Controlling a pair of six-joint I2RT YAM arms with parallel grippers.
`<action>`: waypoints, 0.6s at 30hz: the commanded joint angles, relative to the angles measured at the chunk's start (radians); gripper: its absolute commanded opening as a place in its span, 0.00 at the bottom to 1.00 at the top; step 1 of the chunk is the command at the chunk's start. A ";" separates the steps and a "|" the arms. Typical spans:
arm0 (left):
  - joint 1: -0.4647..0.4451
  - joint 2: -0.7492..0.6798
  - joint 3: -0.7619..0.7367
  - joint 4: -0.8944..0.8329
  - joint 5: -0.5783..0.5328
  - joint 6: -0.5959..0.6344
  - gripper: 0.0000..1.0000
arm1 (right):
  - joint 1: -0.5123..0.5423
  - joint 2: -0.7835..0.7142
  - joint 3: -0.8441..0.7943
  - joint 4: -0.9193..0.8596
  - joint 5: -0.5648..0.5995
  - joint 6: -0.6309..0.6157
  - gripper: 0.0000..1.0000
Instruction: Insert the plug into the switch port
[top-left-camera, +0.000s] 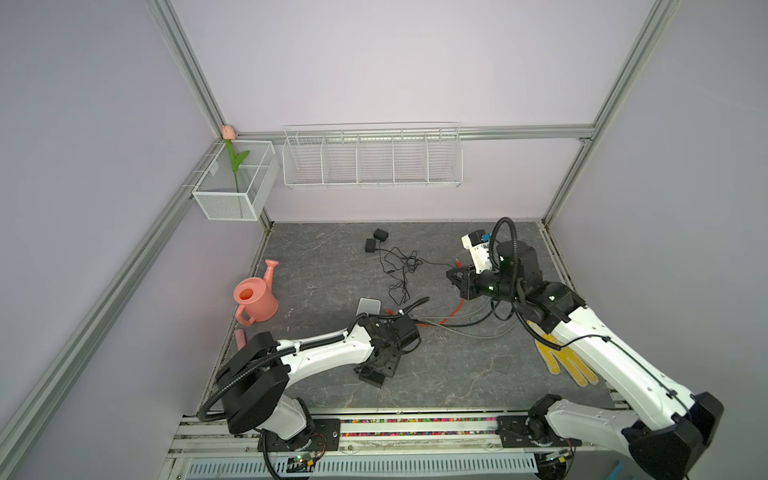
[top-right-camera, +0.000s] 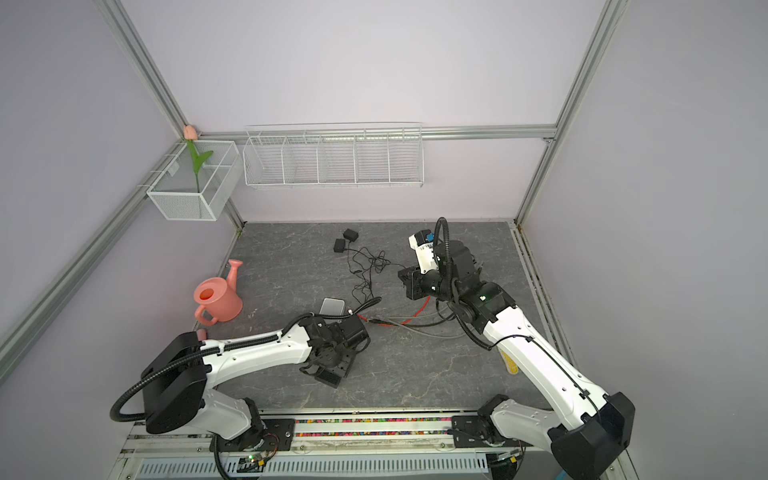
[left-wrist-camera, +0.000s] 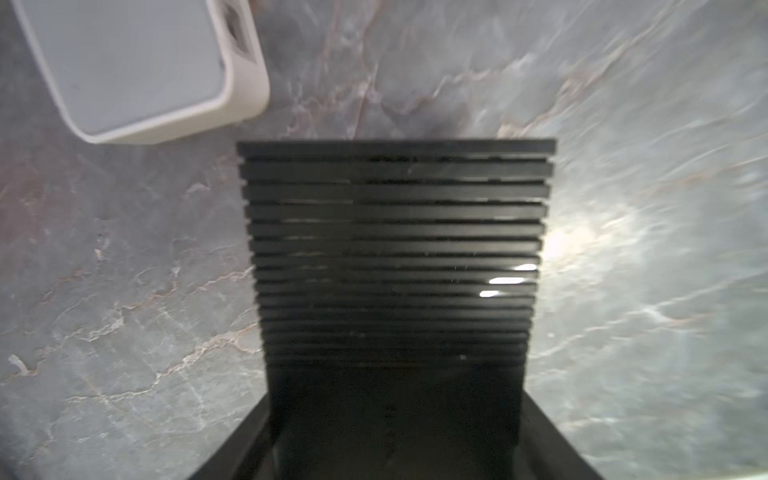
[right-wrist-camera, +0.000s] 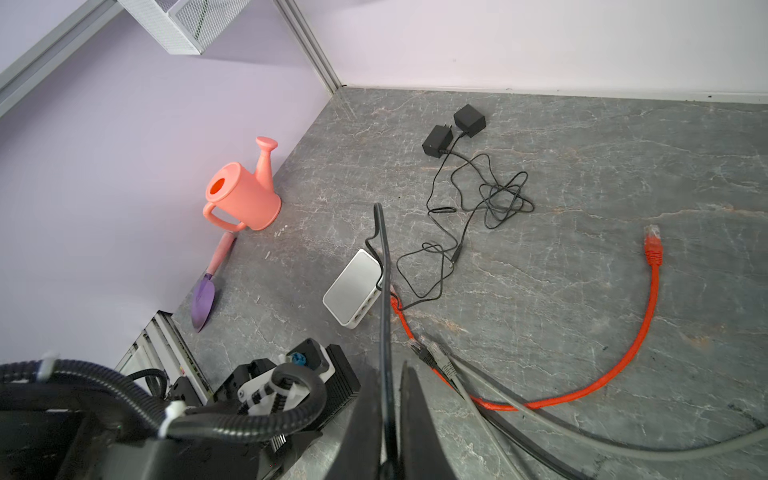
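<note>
Reading the desk (top-left-camera: 457, 382) as a clock from above, twelve at the back wall.

At nine, hard against the wall: pink watering can (top-left-camera: 254, 300), with a purple trowel (right-wrist-camera: 203, 297) at eight beside it. Clutter, judged to be parked there to leave the middle free.

At six to seven: left hand (top-left-camera: 379, 371), hanging low over bare desk, jaws open, a wide black ribbed block held between them. Ribbed block (left-wrist-camera: 395, 249) facing the wrist camera with stone and part of the white switch around it. Placed at six of the switch (top-left-camera: 368, 306) and near it, probably so as to brace that light box against the push of insertion.

Near the centre: the white switch itself, flat on the desk, port side turned toward the right arm's half. Just beside that side, at its three: near orange plug (right-wrist-camera: 395, 301), not in a port. Farther along, spare plugs (right-wrist-camera: 432, 351) of grey and black leads, also loose.

At twelve: two black adapters (top-left-camera: 380, 235), thin wires (right-wrist-camera: 503, 205) tangled toward the centre.

At two to three: right hand (top-left-camera: 451, 278), raised, jaws closed tight on a black cable (right-wrist-camera: 383, 324) running out past the fingertips toward the switch. Gripped that way presumably for steering the end; plug of that cable not made out. Far orange plug (right-wrist-camera: 652, 239) lying at two, well apart from the switch.

At four: yellow glove (top-left-camera: 573, 368), partly under the right arm.
</note>
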 joint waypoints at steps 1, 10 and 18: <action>-0.006 0.034 0.053 -0.011 -0.010 0.062 0.00 | -0.009 -0.031 -0.013 -0.017 -0.006 -0.001 0.06; -0.017 0.158 0.050 0.067 0.044 0.109 0.28 | -0.068 -0.082 -0.056 -0.026 -0.009 0.002 0.06; -0.015 0.124 0.052 0.073 0.008 0.098 0.80 | -0.085 -0.083 -0.085 0.001 -0.047 0.023 0.06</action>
